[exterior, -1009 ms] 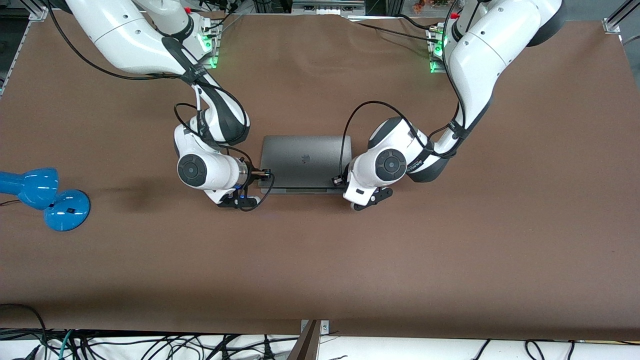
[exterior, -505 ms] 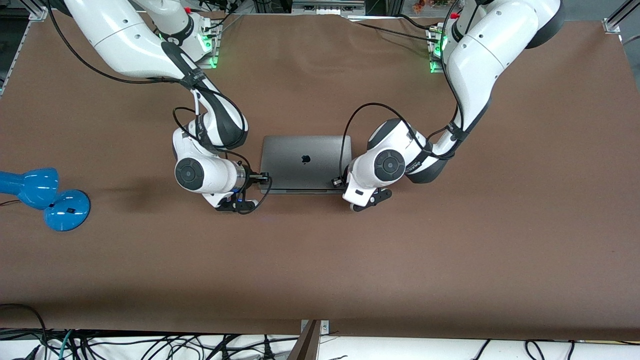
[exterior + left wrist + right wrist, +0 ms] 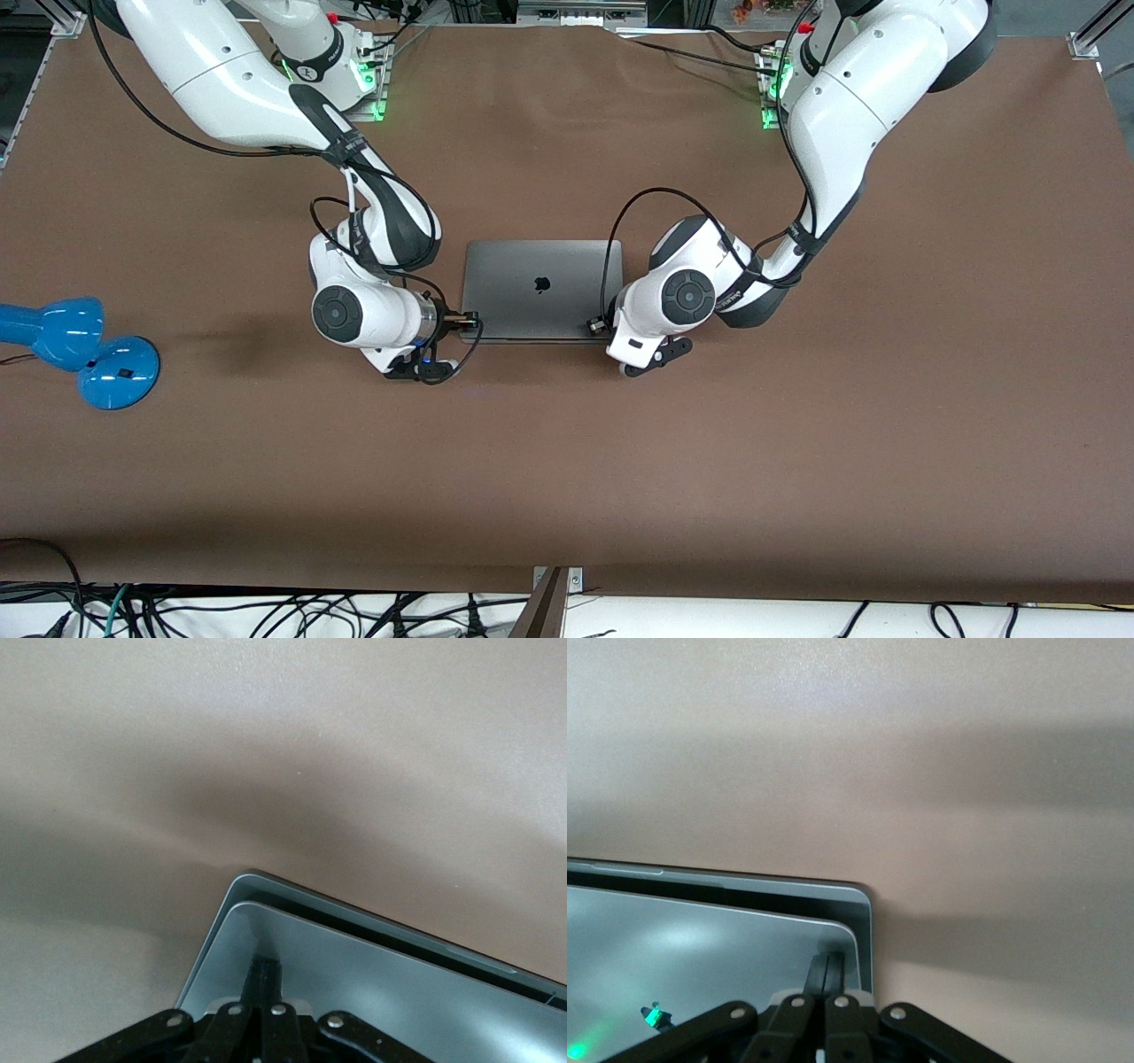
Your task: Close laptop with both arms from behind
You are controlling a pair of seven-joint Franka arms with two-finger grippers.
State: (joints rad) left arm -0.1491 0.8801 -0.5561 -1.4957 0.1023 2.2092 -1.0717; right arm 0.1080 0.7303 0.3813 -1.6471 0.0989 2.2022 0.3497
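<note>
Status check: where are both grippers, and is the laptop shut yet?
Left gripper and right gripper shut, pressing lid corners. Laptop nearly closed, thin gap left. Nothing in the way.

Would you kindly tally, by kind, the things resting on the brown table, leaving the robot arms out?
Laptops: 1, the grey laptop between the two arms, lid almost down.
Lamps: 1, the blue lamp at the right arm's end of the table.
Total: 2
</note>
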